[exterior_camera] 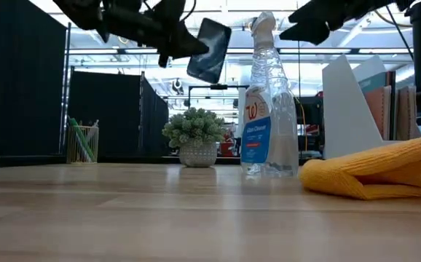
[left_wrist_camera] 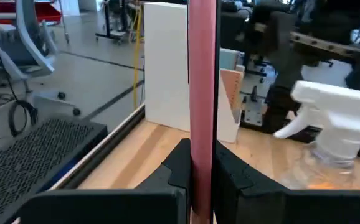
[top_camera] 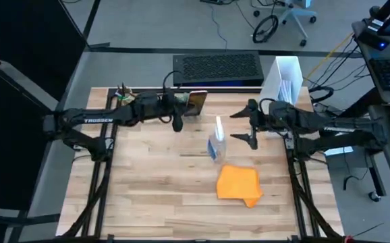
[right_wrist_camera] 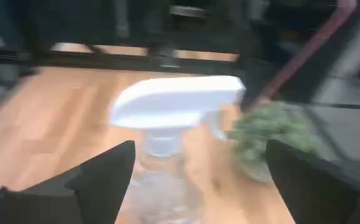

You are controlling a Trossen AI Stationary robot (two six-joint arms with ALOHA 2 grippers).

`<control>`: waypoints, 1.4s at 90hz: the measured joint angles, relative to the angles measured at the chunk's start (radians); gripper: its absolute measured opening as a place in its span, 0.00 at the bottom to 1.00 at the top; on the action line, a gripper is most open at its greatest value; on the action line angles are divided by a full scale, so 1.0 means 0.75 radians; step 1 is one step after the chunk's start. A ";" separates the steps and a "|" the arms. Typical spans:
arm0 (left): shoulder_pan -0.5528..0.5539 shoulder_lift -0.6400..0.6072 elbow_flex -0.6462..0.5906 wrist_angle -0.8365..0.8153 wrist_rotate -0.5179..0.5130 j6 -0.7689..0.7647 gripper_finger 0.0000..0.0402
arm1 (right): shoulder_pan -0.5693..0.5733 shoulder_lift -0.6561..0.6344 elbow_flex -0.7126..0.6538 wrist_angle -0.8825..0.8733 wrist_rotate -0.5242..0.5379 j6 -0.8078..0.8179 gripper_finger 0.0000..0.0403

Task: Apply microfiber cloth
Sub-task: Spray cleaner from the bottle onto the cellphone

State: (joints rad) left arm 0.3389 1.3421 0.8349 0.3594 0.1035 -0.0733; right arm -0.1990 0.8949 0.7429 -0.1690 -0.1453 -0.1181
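Note:
The orange microfiber cloth (top_camera: 239, 183) lies crumpled on the wooden table, toward the near right; the low view shows it at the right (exterior_camera: 385, 173). A clear spray bottle (top_camera: 215, 140) with a white head stands upright just beyond it. My left gripper (top_camera: 185, 104) is shut on a black smartphone (top_camera: 197, 102) with a pink edge, held high over the far middle of the table. My right gripper (top_camera: 243, 125) hangs open in the air just right of the bottle, its fingers pointing at the bottle's head (right_wrist_camera: 177, 102) without touching it. My left gripper pinches the smartphone between its two fingers (left_wrist_camera: 179, 167), which close on the phone's flat faces on either side of its pink edge (left_wrist_camera: 203, 134). The fingers come level from the table's left. The phone is lifted clear of the table and tilted (exterior_camera: 209, 49).
A white paper stand (top_camera: 283, 79) with folders sits at the far right. A small potted plant (exterior_camera: 194, 137) stands near the middle of the far edge, and a pen cup (exterior_camera: 82, 143) at the far left. A dark grille mat (top_camera: 216, 67) lies beyond the table's far edge. Bare wood stretches left of the bottle.

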 joint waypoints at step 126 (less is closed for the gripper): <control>-0.036 0.264 0.004 0.437 0.060 0.038 0.03 | 0.029 0.389 -0.134 0.718 -0.050 -0.100 0.85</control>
State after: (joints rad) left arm 0.3118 1.5402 0.8375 0.6871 0.1486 -0.0445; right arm -0.1774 1.1866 0.6426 0.3696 -0.1831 -0.1929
